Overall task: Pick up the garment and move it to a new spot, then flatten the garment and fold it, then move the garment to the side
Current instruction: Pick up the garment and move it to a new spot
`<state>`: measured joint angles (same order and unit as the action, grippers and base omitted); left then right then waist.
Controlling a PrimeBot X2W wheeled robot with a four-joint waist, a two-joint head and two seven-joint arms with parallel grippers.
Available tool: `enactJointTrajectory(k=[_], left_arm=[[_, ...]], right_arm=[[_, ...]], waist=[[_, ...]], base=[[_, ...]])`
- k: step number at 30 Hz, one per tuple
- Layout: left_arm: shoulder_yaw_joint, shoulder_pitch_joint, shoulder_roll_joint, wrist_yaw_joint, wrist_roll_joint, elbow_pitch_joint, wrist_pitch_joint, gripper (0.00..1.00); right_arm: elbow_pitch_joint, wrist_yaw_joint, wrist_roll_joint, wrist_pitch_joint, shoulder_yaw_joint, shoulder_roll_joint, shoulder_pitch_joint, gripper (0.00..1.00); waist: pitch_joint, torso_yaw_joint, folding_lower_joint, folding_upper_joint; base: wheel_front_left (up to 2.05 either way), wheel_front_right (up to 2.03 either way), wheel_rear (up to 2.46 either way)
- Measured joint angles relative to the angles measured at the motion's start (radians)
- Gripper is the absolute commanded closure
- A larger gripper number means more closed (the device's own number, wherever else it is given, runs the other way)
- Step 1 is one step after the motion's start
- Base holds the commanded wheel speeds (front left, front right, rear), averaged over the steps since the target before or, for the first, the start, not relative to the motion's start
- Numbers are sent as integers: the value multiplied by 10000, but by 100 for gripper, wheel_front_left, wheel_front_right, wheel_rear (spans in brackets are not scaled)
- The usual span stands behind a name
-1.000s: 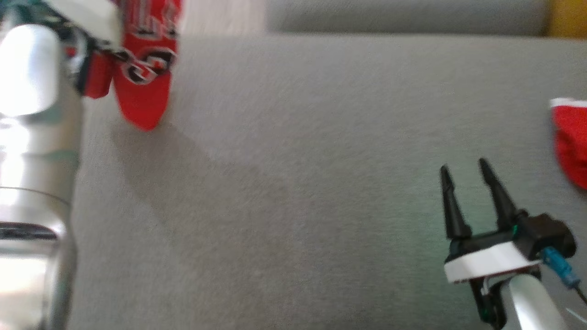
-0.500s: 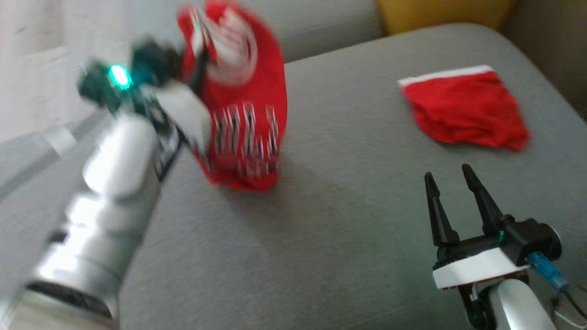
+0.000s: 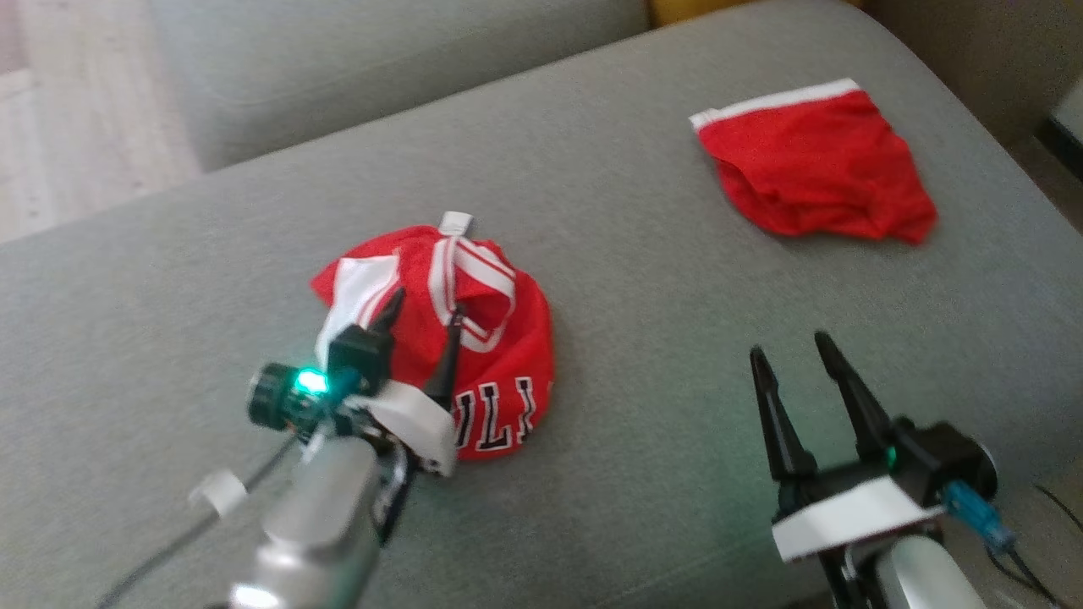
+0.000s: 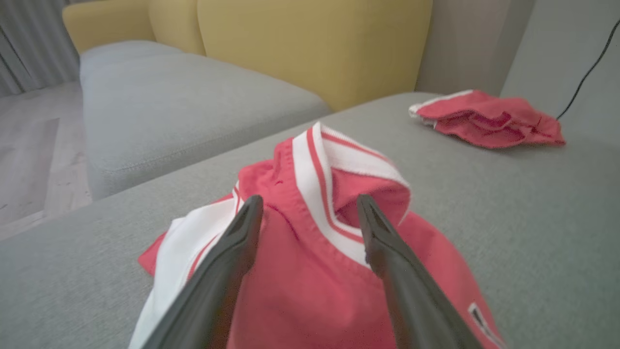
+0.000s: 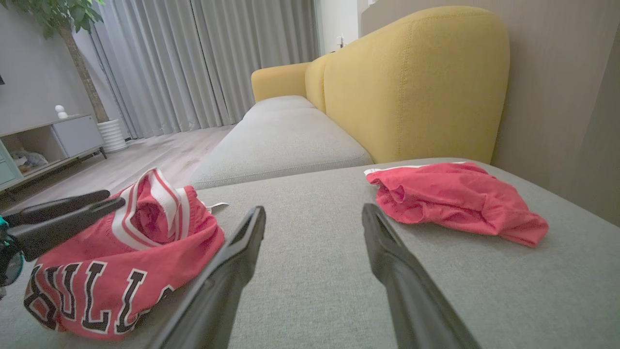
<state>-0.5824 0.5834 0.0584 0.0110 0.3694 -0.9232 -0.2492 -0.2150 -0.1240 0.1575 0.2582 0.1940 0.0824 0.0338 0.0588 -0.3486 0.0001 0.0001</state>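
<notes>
head view: jersey [image 3: 516, 338] lettering partly covered by the left gripper [image 3: 427, 306] and its white mount; frame softly blurred throughout. right forearm [image 3: 914, 584] cut by the bottom edge. left wrist view: jersey's near part runs off the bottom edge. right wrist view: shelf items [image 5: 29, 157] too small to identify.
</notes>
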Motion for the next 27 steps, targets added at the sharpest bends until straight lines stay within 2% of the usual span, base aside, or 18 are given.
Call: enactJointTrajectory(k=[3,8,11,12,20,27], left_arm=[[541,-1043,-107,-523,-111,1676,-4,0],[1275,-3280,-94,-938,-650,3609,-4,0],[1745,-4506,-71,-825,-826,4562,-2,0],[1745,-4506,-71,-825,-826,4562,-2,0],[3225,-6705,65,-709,-1850,6328,-8,0],[3969,-7600,54,-623,-2268,6999,-17,0]], right_arm=[[-4,0,10,0,-192,21,-455,0],[-56,0,8,-2,-681,13,-1098,0],[-151,0,2,-2,-895,-29,-1290,0],[-151,0,2,-2,-895,-29,-1290,0],[-479,0,-111,-4,-1473,-171,-2058,0],[-499,0,-255,-4,-1939,-351,-2586,0]], waist=[[-242,459,-1,0],[-701,1496,-2,0],[-1004,2118,-2,0],[-1004,2118,-2,0],[-1897,3385,-3,0],[-2395,4109,-2,0]], base=[[0,0,0],[0,0,0],[0,0,0],[0,0,0],[0,0,0],[0,0,0]])
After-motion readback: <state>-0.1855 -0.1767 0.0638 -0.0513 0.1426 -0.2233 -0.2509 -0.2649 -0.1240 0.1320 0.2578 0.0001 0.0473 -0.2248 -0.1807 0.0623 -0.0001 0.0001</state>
